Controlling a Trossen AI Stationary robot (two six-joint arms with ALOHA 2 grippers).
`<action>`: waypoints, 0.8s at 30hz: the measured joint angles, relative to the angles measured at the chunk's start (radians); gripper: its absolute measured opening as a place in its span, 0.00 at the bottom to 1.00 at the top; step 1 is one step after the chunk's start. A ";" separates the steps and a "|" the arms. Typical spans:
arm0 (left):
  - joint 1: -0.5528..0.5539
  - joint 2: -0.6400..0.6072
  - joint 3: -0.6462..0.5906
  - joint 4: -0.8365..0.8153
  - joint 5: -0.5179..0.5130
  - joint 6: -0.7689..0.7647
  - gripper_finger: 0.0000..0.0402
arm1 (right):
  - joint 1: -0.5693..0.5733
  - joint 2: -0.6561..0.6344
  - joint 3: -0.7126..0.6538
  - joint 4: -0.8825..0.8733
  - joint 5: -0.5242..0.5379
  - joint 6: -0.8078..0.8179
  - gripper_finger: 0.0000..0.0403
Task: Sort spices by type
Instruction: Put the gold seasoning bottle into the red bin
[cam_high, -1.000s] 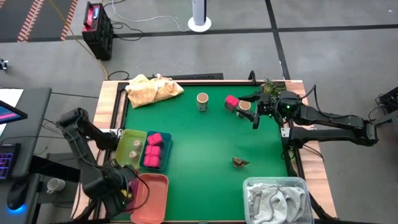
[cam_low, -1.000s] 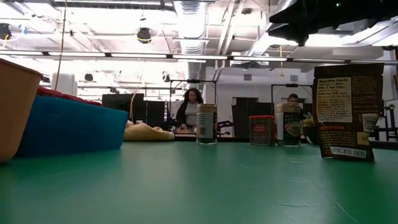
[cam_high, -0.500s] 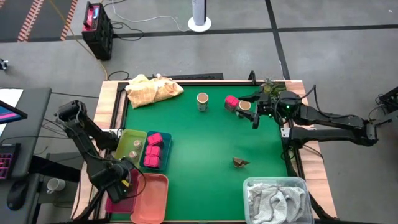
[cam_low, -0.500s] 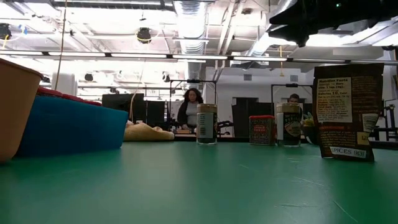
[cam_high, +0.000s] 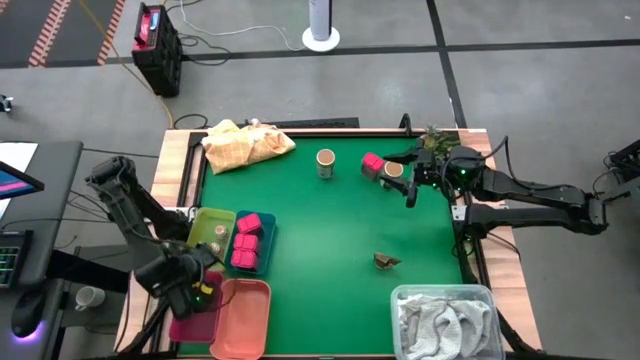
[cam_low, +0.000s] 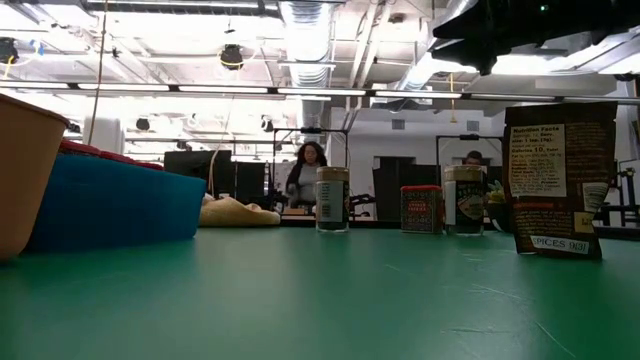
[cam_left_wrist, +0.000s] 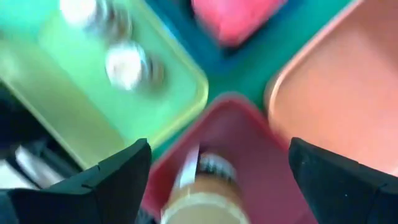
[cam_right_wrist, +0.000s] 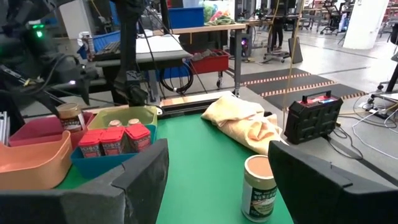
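Note:
My left gripper (cam_high: 193, 290) (cam_left_wrist: 219, 146) is open over the dark red tray (cam_high: 192, 325). A tan-lidded jar (cam_left_wrist: 200, 198) stands in that tray between the spread fingers, apart from both. Two small jars (cam_high: 215, 237) sit in the green tray and pink-red packets (cam_high: 247, 240) in the blue tray. My right gripper (cam_high: 408, 185) (cam_right_wrist: 217, 146) is open and raised near the table's far right. Beside it are a jar (cam_high: 393, 170) and a pink-red packet (cam_high: 372, 163). Another jar (cam_high: 325, 161) (cam_right_wrist: 259, 186) stands farther left. The brown packet (cam_high: 387, 261) (cam_low: 560, 180) stands on the mat.
A yellow cloth (cam_high: 246, 143) lies at the far left corner. A bin with a grey-white towel (cam_high: 445, 322) sits at the near right. A salmon tray (cam_high: 247, 312) is next to the dark red one. The green mat (cam_high: 320, 230) lies between the trays and the right arm. People show in the room behind.
My left arm has shifted: its elbow has swung toward the table's left and far side, and its gripper has crept a little toward the far edge over the dark red tray. The right arm and the spices on the mat have kept still.

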 joint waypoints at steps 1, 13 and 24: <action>0.024 -0.008 0.003 -0.005 -0.034 0.027 0.90 | 0.000 0.000 0.000 0.000 0.000 0.000 0.75; 0.607 -0.022 0.004 0.156 -0.198 0.780 0.90 | 0.000 0.000 0.000 0.000 0.000 0.000 0.75; 1.094 0.002 0.003 0.781 -0.238 1.426 0.90 | -0.015 0.000 0.000 -0.027 -0.001 -0.021 0.75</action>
